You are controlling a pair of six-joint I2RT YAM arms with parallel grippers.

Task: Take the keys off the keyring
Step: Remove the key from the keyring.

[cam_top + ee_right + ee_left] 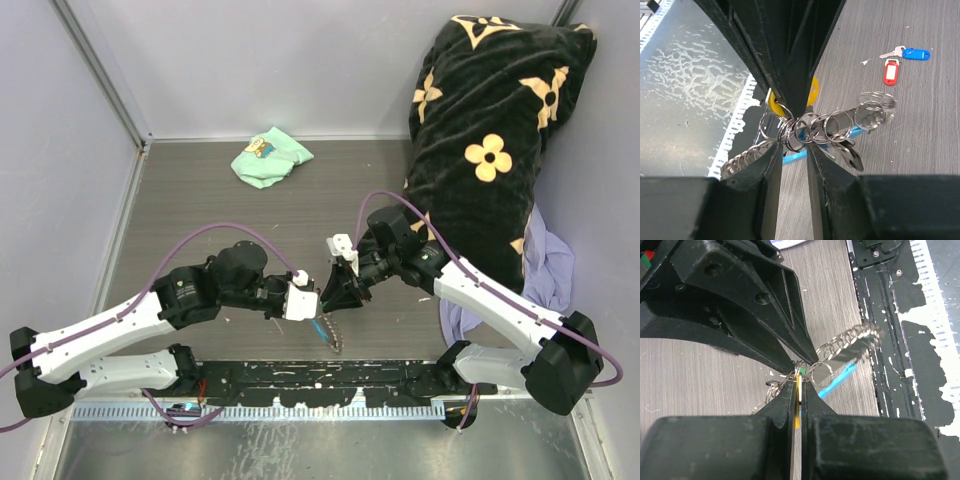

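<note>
Starting at the left, finds the left gripper [799, 387] clamped tight on a yellow tag [773, 104], held up off the table [200, 200] above the middle of its near edge. Reads that tag as not yet free — its small ring seemingly threaded into the bunch of loops at the keyring [807, 131]. Hangs there with a green tag [802, 371] tucked against the bunch, a grey chain [852, 337] trailing off blurred, a sky-blue fob [839, 381] dangling beneath, and a couple of metal blades [850, 156] drooping from the loops.

Moving right, meets the right gripper [795, 147] nose to nose with the left one, jaws a little apart with the loops bunched just at the tips; cannot tell whether either pad presses on metal. Further right in the right wrist view, picks out two of the keys [892, 51] already off: a blue tag [916, 53] and a red tag [891, 72] side by side, lying flat on the bare table, well apart from the bunch.

Judging from that: partly done. Counts two off, at least the yellow and the green left on, perhaps more among the hanging blades — too tangled to count. Leaves the working of each small ring off the loops yet to do.
</note>
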